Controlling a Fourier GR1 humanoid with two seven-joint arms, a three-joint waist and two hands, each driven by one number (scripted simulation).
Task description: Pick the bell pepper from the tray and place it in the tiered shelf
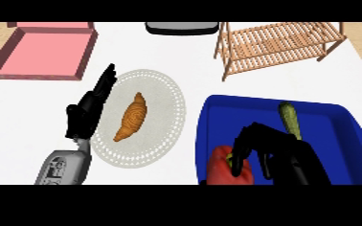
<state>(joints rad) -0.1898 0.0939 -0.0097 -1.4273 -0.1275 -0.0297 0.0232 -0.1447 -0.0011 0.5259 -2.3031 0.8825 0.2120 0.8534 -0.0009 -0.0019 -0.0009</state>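
Bell pepper (220, 165): one, red, in your one blue tray's (332, 124) near-left corner. From the left: your left hand (86, 110) open, fingers straight, beside one plate (166, 100) bearing one croissant (133, 117); one tiered shelf (279, 38) farther back; one cucumber (289, 117); your right hand (279, 151) curled onto the pepper.

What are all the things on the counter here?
pink tray: one, pink, far left
dark thing: one, dark grey, far middle, cut off by the view's edge
shelf: one, wooden, far right
plate: one, pale, left of middle
croissant: one, golden brown, on the plate
blue tray: one, blue, near right
pepper: one, red, in the blue tray's near left corner
cucumber: one, green, in the blue tray
left hand: one, black, open, at the plate's left edge
right hand: one, black, curled on the pepper
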